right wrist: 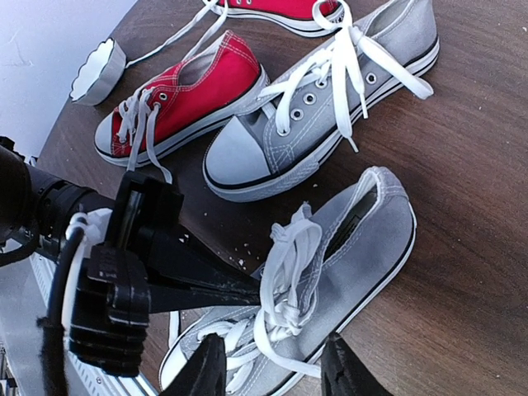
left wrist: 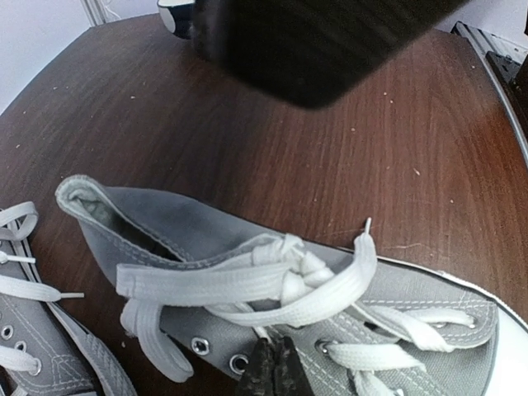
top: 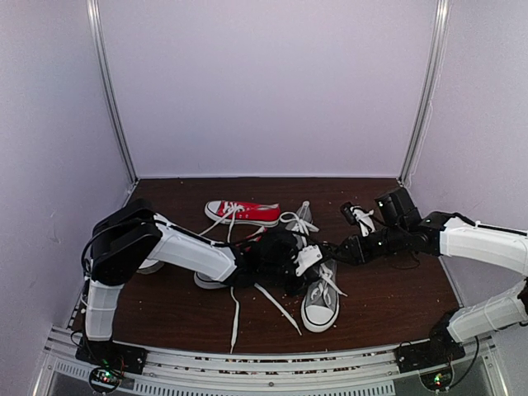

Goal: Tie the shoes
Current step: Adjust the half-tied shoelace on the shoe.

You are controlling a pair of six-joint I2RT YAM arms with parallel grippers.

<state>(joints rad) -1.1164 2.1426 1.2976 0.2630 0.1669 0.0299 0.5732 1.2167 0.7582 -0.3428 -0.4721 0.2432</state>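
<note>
Left wrist: left gripper pressed together at shoe laces, hold unclear; right gripper spread. Laces limp, soft; pinch free end.

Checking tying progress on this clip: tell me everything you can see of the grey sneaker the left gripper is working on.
The nearer grey sneaker is a low-top in grey canvas with a white rubber toe cap, white sole and metal eyelets. It sits on the brown table, toe toward the arms' bases. Its white laces are crossed into one loose knot, with no bow. The left gripper, shut, meets the lacing by the eyelets; whether it pinches a lace is unclear.
</note>
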